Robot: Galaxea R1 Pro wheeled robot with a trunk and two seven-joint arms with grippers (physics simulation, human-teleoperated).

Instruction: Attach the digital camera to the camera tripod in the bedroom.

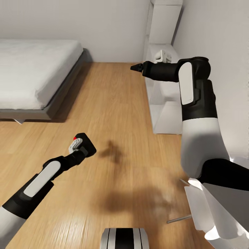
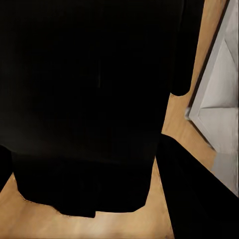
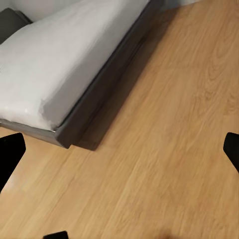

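Left tool (image 1: pixel 80 148) clamped on digital camera (image 1: pixel 86 144); right tool (image 1: pixel 135 67) spread, empty, above plank floor (image 1: pixel 114 103).

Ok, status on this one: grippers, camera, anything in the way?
Left gripper shut on the digital camera, held above the wood floor. Right gripper raised, empty, fingers apart. Bed on the left, white shelves on the right; open floor ahead.

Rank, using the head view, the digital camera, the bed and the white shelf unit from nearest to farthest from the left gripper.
1. Digital camera, held in the left gripper.
2. Bed, ahead on the left.
3. White shelf unit, against the right wall.
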